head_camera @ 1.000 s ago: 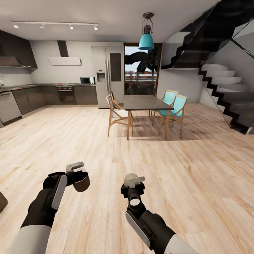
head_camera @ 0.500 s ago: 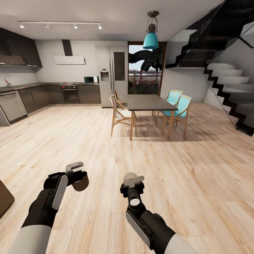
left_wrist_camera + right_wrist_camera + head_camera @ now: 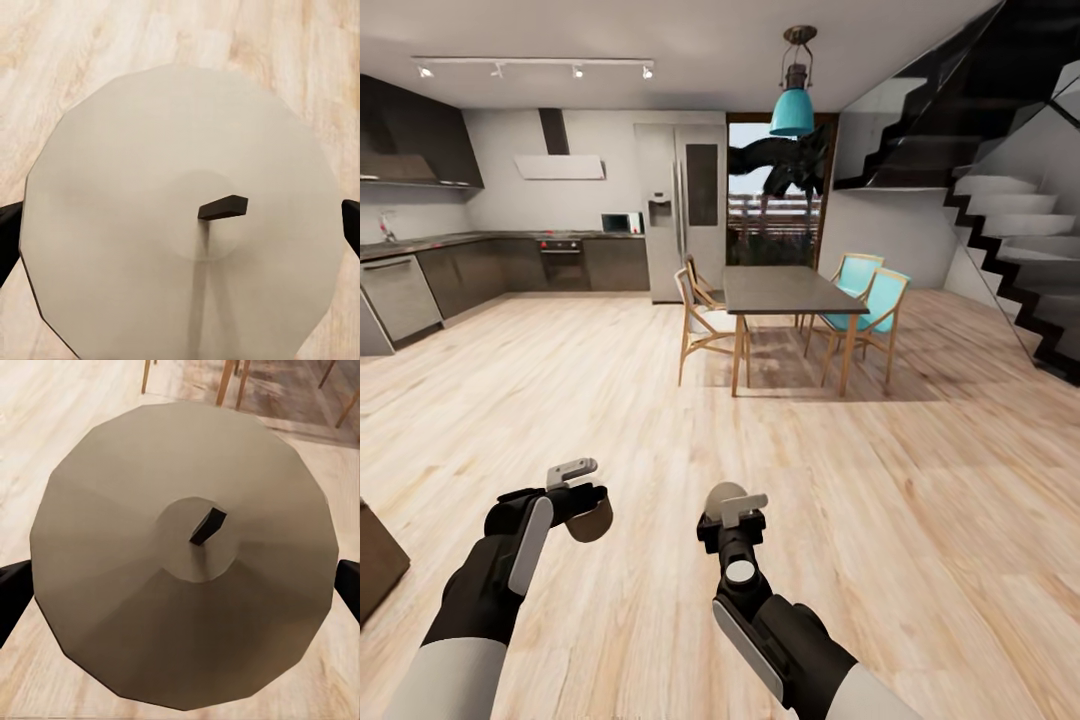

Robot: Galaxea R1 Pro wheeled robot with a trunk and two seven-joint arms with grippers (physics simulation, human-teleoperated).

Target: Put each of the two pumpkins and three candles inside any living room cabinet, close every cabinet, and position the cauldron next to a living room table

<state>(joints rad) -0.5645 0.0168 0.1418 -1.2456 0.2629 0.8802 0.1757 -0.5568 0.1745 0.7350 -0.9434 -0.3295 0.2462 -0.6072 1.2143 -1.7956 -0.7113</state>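
Note:
Each hand carries one of the candles above the wood floor. In the head view my left gripper [image 3: 586,500] is shut on a dark-sided candle [image 3: 593,520] at lower left. My right gripper [image 3: 731,511] is shut on a second candle [image 3: 722,495], whose pale round top shows. The left wrist view shows a pale candle [image 3: 150,187] top with a short dark wick, between black fingertips [image 3: 7,240]. The right wrist view shows a browner candle [image 3: 135,532] top, also between black fingertips [image 3: 11,585]. The pumpkins and the cauldron are out of view.
A dark dining table [image 3: 785,290] with wooden and teal chairs [image 3: 870,305] stands ahead under a teal lamp. A kitchen runs along the far left, and stairs [image 3: 1010,230] rise at right. A dark-brown wooden corner [image 3: 378,560] juts in at lower left. Open floor lies between.
The whole view has shifted, so the room sits further right and the brown corner at lower left shows more. Both arms keep the same pose, candles still gripped.

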